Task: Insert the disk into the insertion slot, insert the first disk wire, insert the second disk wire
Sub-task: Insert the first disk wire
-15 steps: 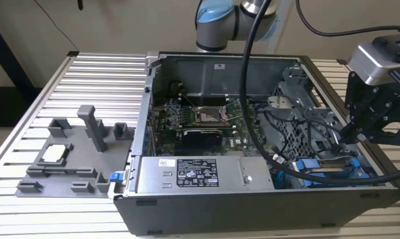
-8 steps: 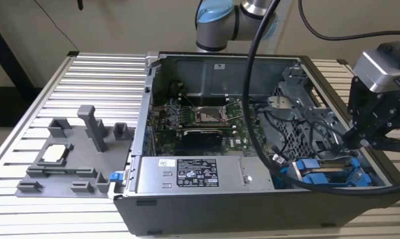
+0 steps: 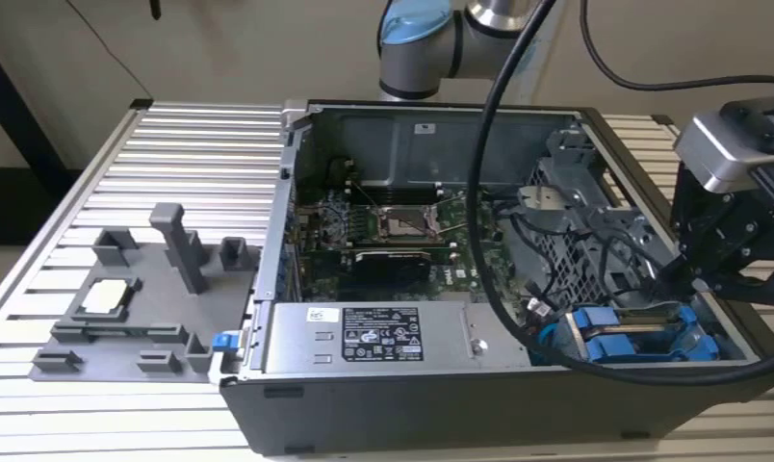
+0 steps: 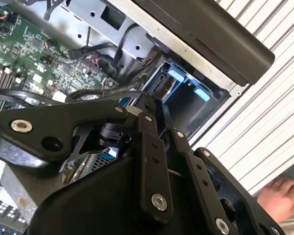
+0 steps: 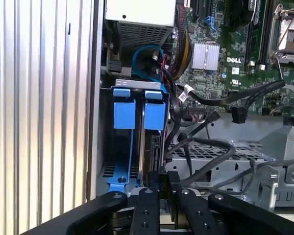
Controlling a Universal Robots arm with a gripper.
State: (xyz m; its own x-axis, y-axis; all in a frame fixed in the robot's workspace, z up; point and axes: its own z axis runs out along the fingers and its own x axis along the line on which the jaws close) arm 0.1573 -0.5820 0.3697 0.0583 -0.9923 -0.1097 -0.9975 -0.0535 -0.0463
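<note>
The black two-fingered gripper (image 5: 164,188), drawn nearly together, seems to pinch the end of a black disk cable. The disk stands in the blue-railed grey insertion slot (image 5: 120,180), at the exterior view's near right. The cable end is best pushed straight in, clear of the other black cables (image 5: 206,147).

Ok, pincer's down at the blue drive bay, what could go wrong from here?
Loose black cables lie right beside the bay; the pincer could snag them. The thick black cable drapes across the open case and may drag on parts. A hand rests close by and could be struck.
</note>
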